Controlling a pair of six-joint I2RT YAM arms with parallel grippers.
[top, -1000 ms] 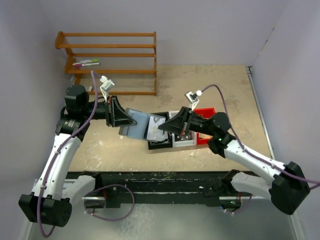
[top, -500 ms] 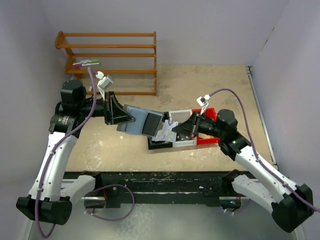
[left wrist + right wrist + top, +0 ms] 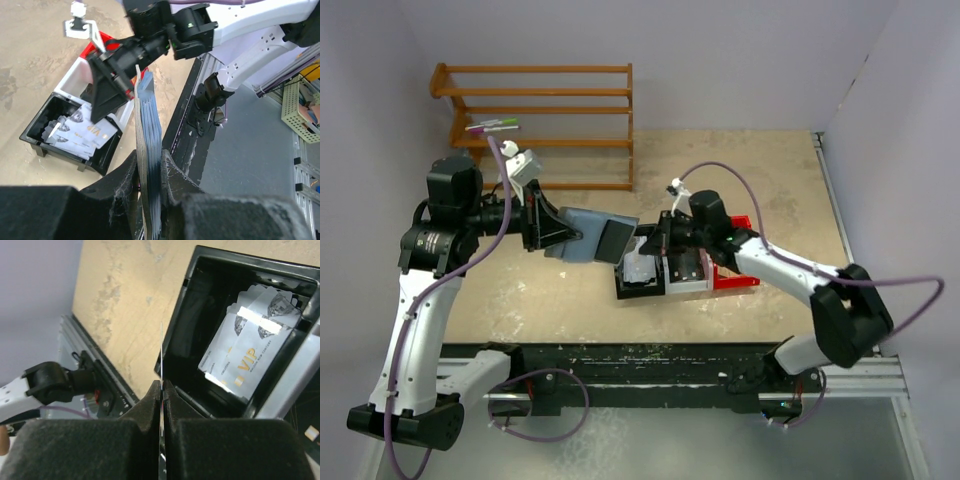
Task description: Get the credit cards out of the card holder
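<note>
**Change noted:** within the last second the right gripper (image 3: 656, 243) has pulled away from the card holder (image 3: 592, 236) and now hangs over the black bin (image 3: 640, 294). The left gripper (image 3: 149, 161) has kept the holder nearly still, just to the left of the bins.

**Assessment:** 1 more card appears to be out of the holder and awaiting release into the bin.

**Right gripper:** jaws pressed fully together on a thin card (image 3: 161, 352). It is seen edge-on, so its colour cannot be determined. It sits about over the bin's rim. At least 2 loose cards (image 3: 250, 352) already lie inside the bin.

**Left gripper:** jaws narrowly parted and clamped on the holder. The holder is held off the table, left of the bin. Whether any cards remain in it cannot be told.
</note>
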